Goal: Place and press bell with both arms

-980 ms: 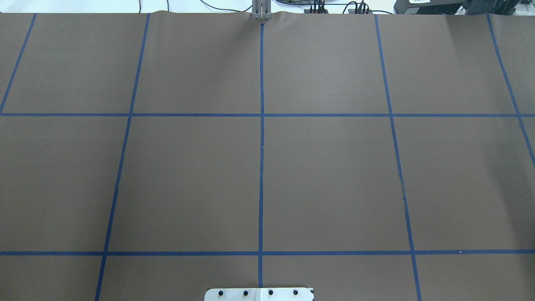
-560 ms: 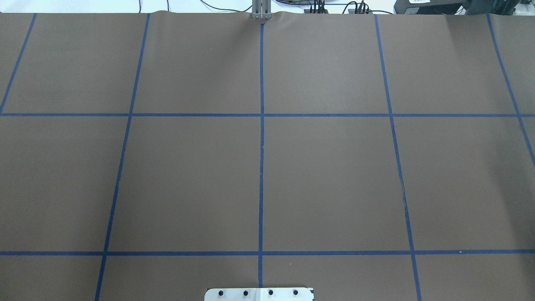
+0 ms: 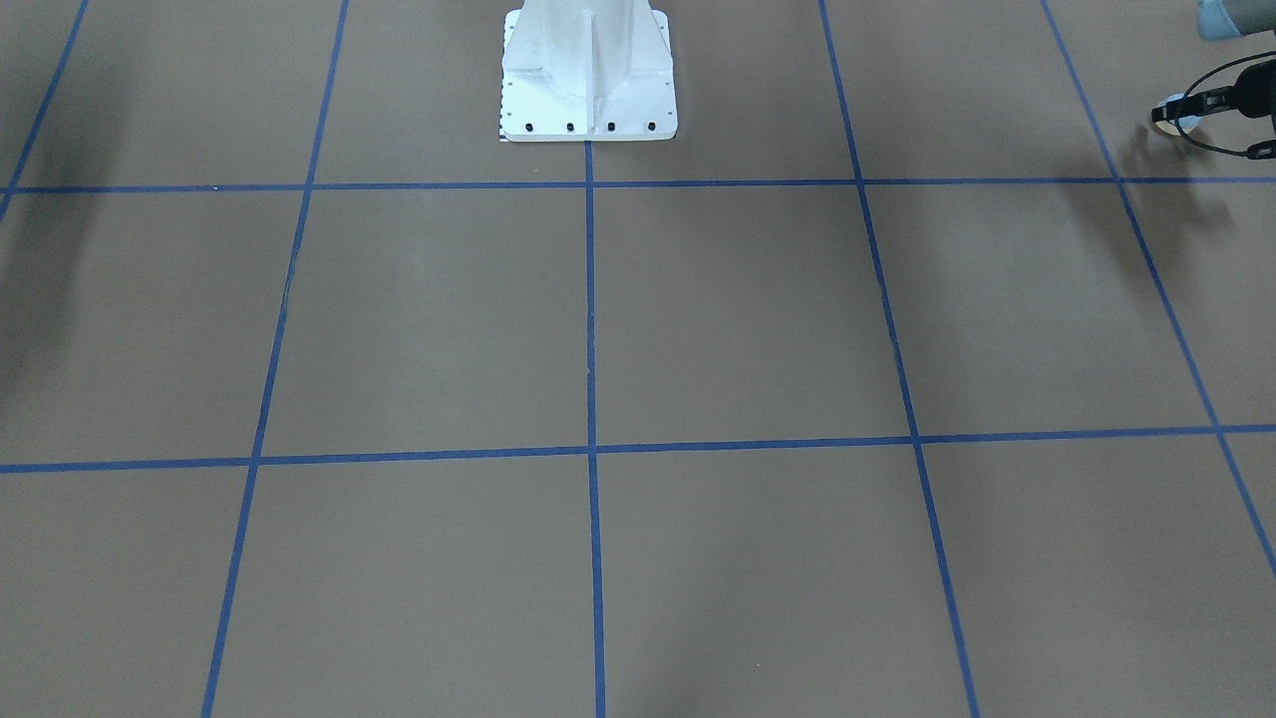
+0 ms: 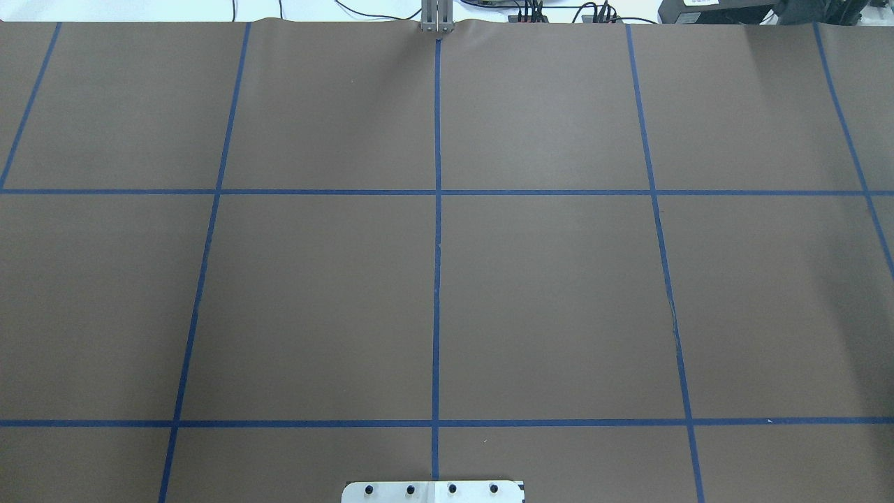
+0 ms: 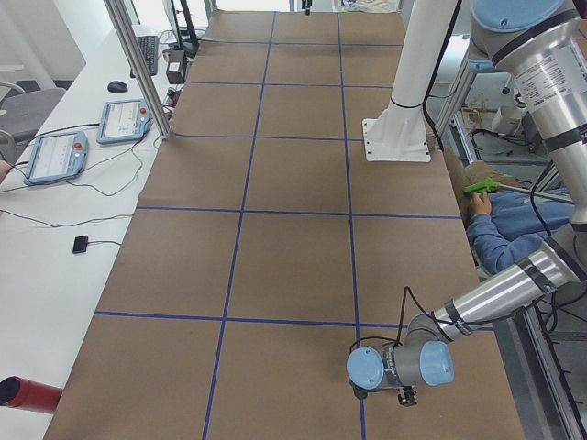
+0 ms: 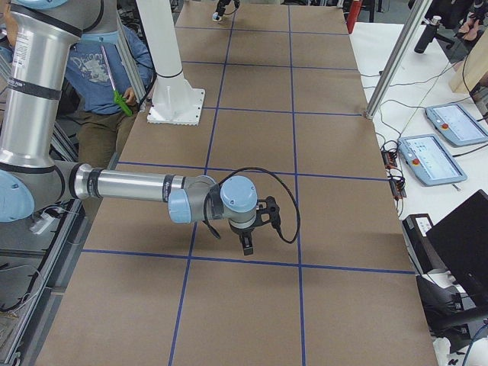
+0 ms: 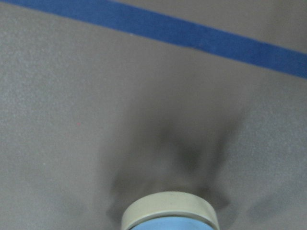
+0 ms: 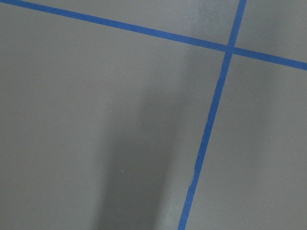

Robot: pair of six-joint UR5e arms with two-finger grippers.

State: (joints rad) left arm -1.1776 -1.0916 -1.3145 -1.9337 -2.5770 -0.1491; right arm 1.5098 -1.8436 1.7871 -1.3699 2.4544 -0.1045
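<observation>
The bell [image 7: 170,213] shows at the bottom edge of the left wrist view, cream base over light-blue dome, with its shadow spread on the brown paper below. In the front-facing view it is a small cream and blue shape [image 3: 1174,106] between my left gripper's open fingers at the far right edge, on the table. The left gripper also shows low over the table in the exterior left view [image 5: 404,396]. My right gripper [image 6: 248,245] points down over a blue tape line in the exterior right view only, and it is open. Neither arm shows in the overhead view.
The white pedestal base [image 3: 588,80] is bolted at the robot's side of the table. A seated person with a green tool [image 5: 481,188] is beside it. Teach pendants [image 5: 55,156] lie on the white bench. A metal post [image 4: 436,17] stands at the far edge.
</observation>
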